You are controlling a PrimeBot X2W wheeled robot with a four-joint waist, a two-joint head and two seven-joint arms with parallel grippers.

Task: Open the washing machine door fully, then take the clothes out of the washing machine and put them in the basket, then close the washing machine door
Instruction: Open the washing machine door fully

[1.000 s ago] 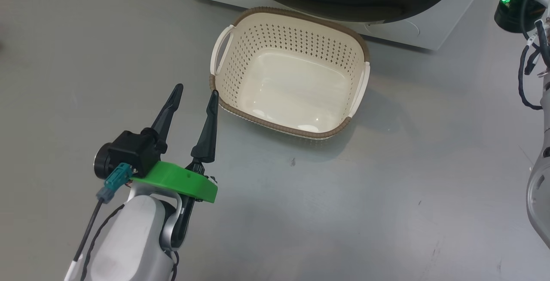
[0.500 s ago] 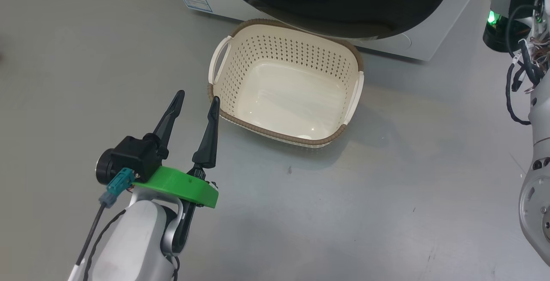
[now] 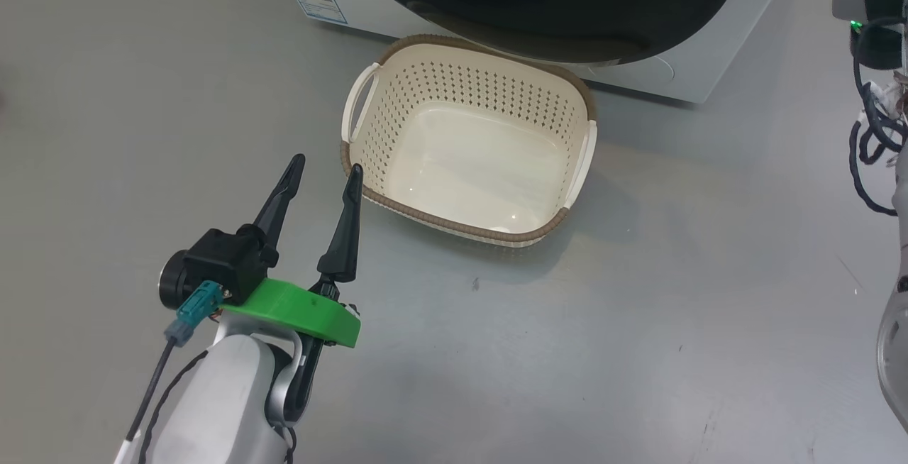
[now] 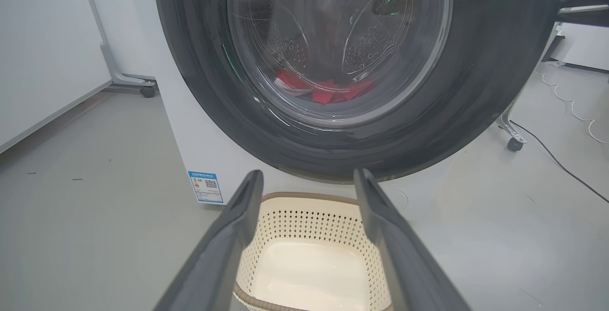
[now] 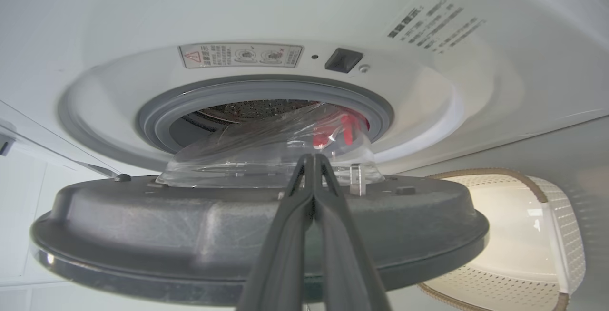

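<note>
The left gripper hangs well above the grey floor, just beside the near left corner of the basket. Its two dark fingers are spread apart and hold nothing. The basket stands on the floor directly before the washing machine, and its far rim is partly covered by the washing machine door, which is cut off at the top of the head view.

In the right wrist view the door stands a little off the front of the machine, with its glass bowl partly inside the grey rubber ring. The right gripper has its fingers pressed together, and the tips lie at the inner face of the door, near the bowl. I cannot tell for sure if they touch it.

The clothes lie low inside the drum. Through the glass in the left wrist view they are a red heap, hard to make out because of reflections. From the right wrist only a small red piece shows behind the bowl.

Of the right arm, the head view gives just a pale part and dark cables at the right edge.
</note>
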